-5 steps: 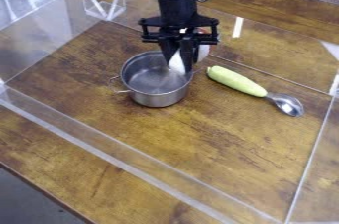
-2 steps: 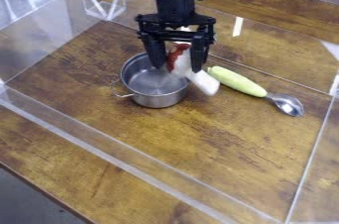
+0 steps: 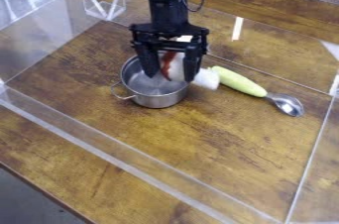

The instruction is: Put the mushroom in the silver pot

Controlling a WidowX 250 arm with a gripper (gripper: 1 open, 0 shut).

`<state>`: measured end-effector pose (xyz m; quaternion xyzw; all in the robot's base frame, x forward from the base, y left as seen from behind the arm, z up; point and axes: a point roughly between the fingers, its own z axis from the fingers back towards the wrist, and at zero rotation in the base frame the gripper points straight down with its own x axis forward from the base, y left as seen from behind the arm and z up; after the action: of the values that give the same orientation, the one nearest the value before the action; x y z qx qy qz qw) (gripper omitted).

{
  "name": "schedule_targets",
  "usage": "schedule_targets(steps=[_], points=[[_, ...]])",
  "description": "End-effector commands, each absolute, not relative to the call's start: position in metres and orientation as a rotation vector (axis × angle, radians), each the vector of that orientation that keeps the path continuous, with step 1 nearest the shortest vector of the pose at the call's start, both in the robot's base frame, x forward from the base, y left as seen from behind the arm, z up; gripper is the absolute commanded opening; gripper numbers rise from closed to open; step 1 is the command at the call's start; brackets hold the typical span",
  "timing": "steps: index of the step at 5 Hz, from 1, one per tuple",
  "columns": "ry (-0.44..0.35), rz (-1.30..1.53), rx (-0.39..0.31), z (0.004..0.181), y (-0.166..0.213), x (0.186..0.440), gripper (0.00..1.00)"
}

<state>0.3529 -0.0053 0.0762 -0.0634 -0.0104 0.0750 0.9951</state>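
silver pot (image 3: 149, 91): 1, mushroom (image 3: 196, 75) leaning over its rim | gripper (image 3: 169, 60): closed, holding the mushroom | spoon (image 3: 286, 104): 1

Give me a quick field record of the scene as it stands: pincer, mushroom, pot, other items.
pincer: closed, pointing down over the pot, holding the mushroom
mushroom: still gripped; white stem lies across the pot's right rim and pokes outside, reddish cap end toward the inside
silver pot: upright on the wooden table
task state: mushroom only partly in the pot
yellow-green spoon handle: on the table right of the pot
silver spoon bowl: at the handle's far end
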Motion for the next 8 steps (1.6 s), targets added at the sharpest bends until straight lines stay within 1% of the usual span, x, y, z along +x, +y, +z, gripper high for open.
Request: schedule_targets(steps=[1, 2, 3, 5, 7, 8], points=[[-0.119, 0.272, -0.110, 0.113, 0.005, 0.346, 1.00], [-0.136, 0.373, -0.099, 0.125, 0.007, 0.339, 1.00], [-0.150, 0.405, -0.075, 0.132, 0.007, 0.340, 1.00], [-0.156, 0.458, -0.061, 0.136, 0.001, 0.339, 1.00], [-0.156, 0.460, -0.053, 0.146, 0.004, 0.341, 1.00], [-0.154, 0.437, -0.053, 0.155, 0.000, 0.340, 1.00]])
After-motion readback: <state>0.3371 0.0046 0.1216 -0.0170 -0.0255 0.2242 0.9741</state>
